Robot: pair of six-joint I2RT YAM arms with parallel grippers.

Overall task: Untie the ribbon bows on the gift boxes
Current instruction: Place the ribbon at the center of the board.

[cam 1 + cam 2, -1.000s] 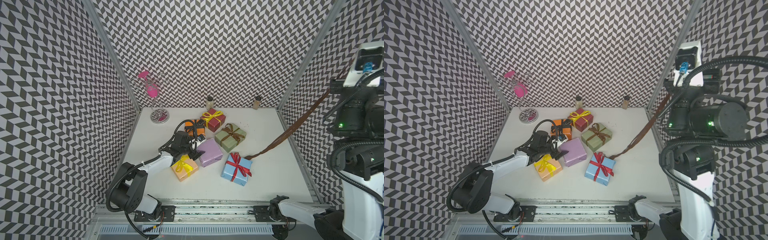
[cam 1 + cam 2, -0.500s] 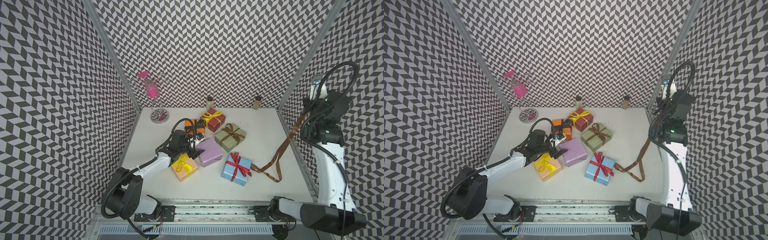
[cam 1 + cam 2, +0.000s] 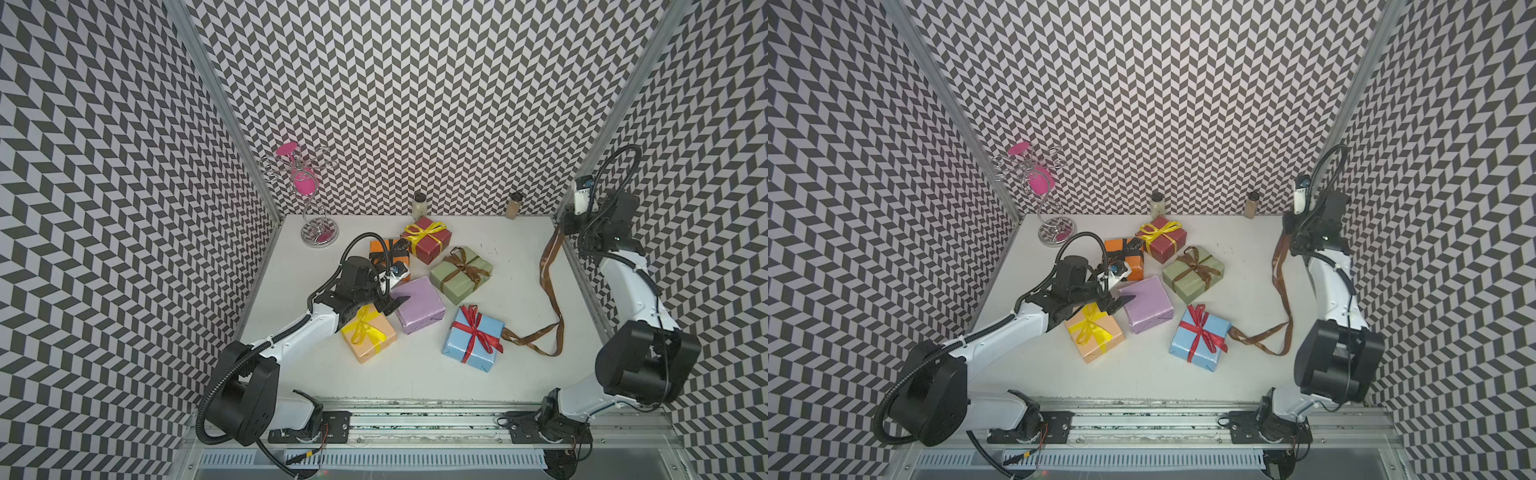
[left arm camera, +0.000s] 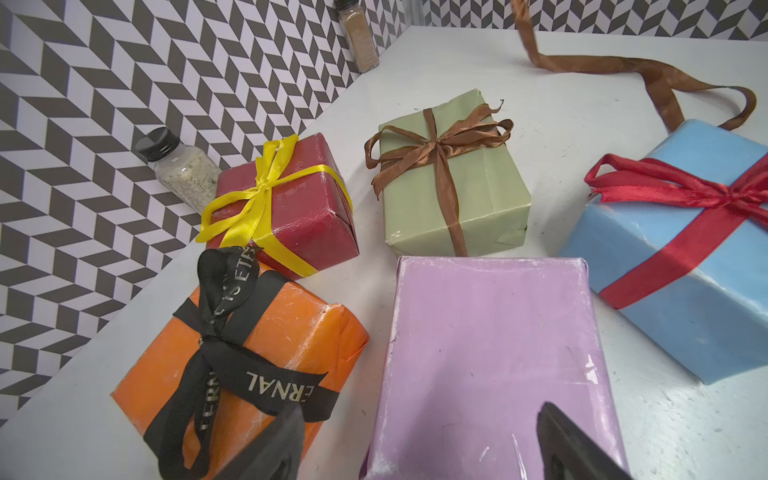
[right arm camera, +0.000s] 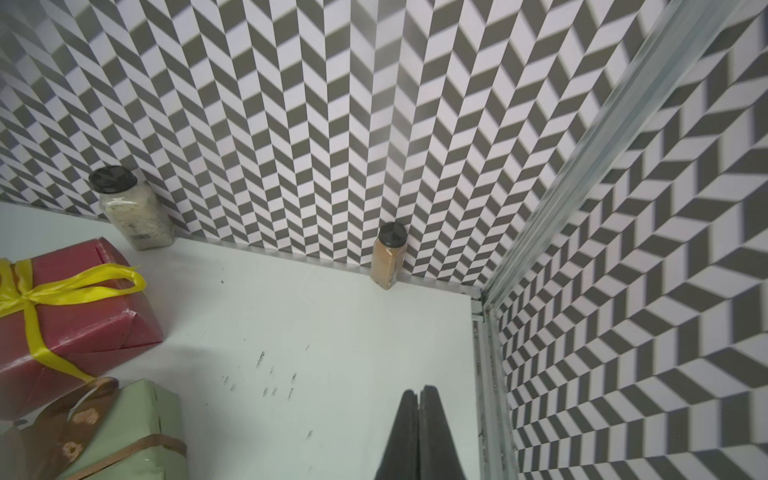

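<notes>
White tabletop (image 3: 519, 266) — six gift boxes (image 3: 417, 309), two jars (image 3: 419, 205) — left gripper (image 4: 420, 409) agape, right gripper (image 5: 419, 392) clamping brown ribbon (image 3: 550, 291).

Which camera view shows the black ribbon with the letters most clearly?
The left wrist view: the black ribbon is close, its bow and letters clear. In both top views the ribbon is small and partly hidden by the left arm. The right wrist view does not show it.
</notes>
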